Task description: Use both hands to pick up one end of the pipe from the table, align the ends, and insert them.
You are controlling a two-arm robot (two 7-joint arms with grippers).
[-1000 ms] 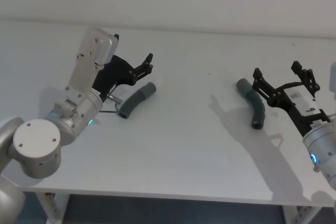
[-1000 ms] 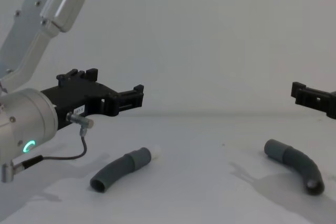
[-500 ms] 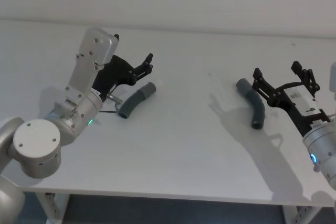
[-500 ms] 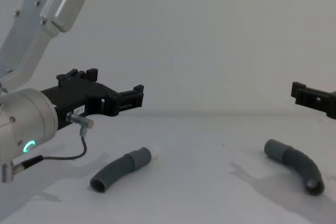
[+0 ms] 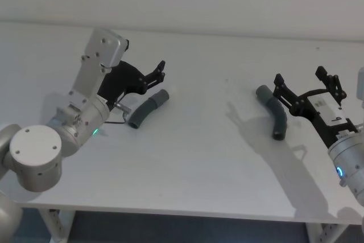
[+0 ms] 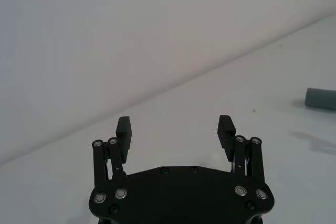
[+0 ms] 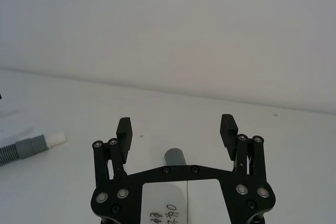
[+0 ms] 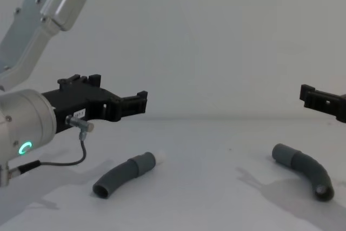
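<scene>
while both halves of the pipe lie flat on the worktop [image 5: 199,157], nothing is in hand yet, so i'd call this the approach before the grasp. left pincer [image 5: 159,71] hangs above the surface, just behind the white-tipped elbow piece [image 5: 147,108], fingers spread wide and empty. over on the other side, right pincer [image 5: 300,75] is spread just as wide, empty too, right beside the collared elbow piece [image 5: 274,113]. its wrist view frames that collar [image 7: 175,157] between the open fingers. the two pieces sit well apart, white tip [image 8: 160,158] pointing away from the robot. next, as i read it: each pincer drops to straddle its piece on the grey body, clamps, and lifts, leaving tip and collar clear for lining up.
</scene>
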